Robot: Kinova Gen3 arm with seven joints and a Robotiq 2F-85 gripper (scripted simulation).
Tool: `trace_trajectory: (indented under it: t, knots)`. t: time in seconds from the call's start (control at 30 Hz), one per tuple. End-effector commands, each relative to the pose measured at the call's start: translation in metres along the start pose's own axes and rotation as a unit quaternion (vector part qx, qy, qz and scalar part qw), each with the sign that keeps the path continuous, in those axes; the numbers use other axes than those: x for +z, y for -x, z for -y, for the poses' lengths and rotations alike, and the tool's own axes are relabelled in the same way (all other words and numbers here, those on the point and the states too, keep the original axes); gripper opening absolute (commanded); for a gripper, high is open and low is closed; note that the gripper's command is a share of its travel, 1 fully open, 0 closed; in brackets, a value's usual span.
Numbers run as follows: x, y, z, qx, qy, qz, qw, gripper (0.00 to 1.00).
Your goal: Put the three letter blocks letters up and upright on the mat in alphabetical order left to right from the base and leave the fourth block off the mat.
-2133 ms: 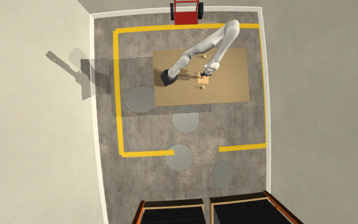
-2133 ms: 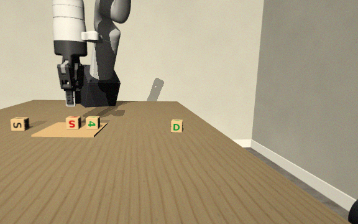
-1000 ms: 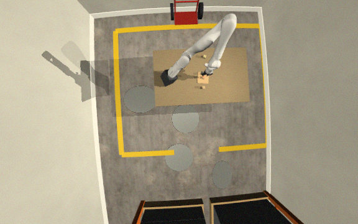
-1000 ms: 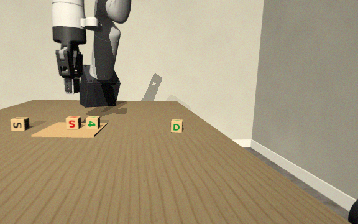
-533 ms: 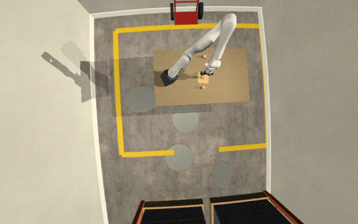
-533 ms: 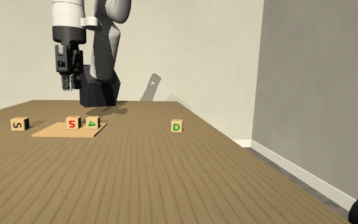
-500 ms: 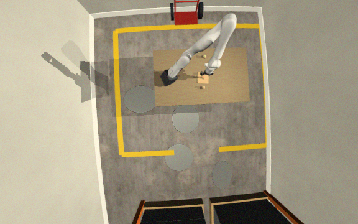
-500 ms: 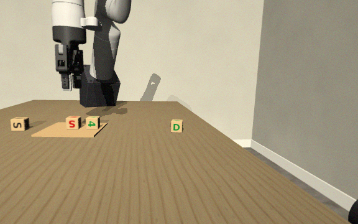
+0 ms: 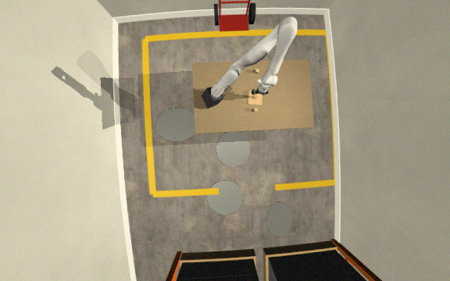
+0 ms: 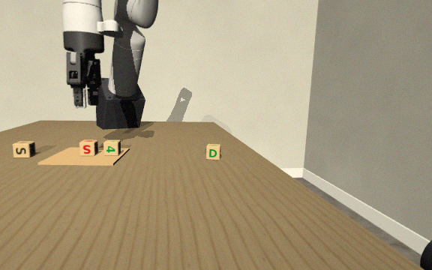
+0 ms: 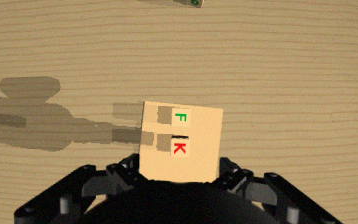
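Note:
A tan mat (image 10: 85,157) lies on the wooden table, and two blocks stand on it side by side. In the wrist view their tops read a green F (image 11: 180,118) and a red K (image 11: 179,148). In the exterior view their near sides show a red S (image 10: 88,147) and a green 4 (image 10: 112,147). A third block with a black S on its side (image 10: 23,149) lies off the mat to the left. A fourth with a green D on its side (image 10: 213,151) lies far off to the right. My gripper (image 10: 80,99) hangs open and empty, well above the mat's blocks.
The robot's dark base (image 10: 120,109) stands behind the mat. The table's right edge (image 10: 276,169) drops to the floor. In the overhead view the mat (image 9: 255,100) sits mid-table with loose blocks on either side (image 9: 256,70) (image 9: 255,109).

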State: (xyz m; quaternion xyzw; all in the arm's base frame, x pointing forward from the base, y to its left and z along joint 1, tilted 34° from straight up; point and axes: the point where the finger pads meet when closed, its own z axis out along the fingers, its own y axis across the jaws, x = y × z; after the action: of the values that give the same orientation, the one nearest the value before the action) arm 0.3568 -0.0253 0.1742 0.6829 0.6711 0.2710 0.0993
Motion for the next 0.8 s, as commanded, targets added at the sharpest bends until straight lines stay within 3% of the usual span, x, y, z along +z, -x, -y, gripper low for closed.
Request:
trace_trajectory:
  t: [0.0, 0.33, 0.77]
  knots:
    - [0.000, 0.000, 0.000, -0.001, 0.000, 0.000, 1.000, 1.00]
    - [0.001, -0.007, 0.001, -0.029, -0.007, -0.005, 1.000, 1.00]
    - [0.006, -0.034, 0.009, -0.152, -0.034, -0.024, 0.988, 1.00]
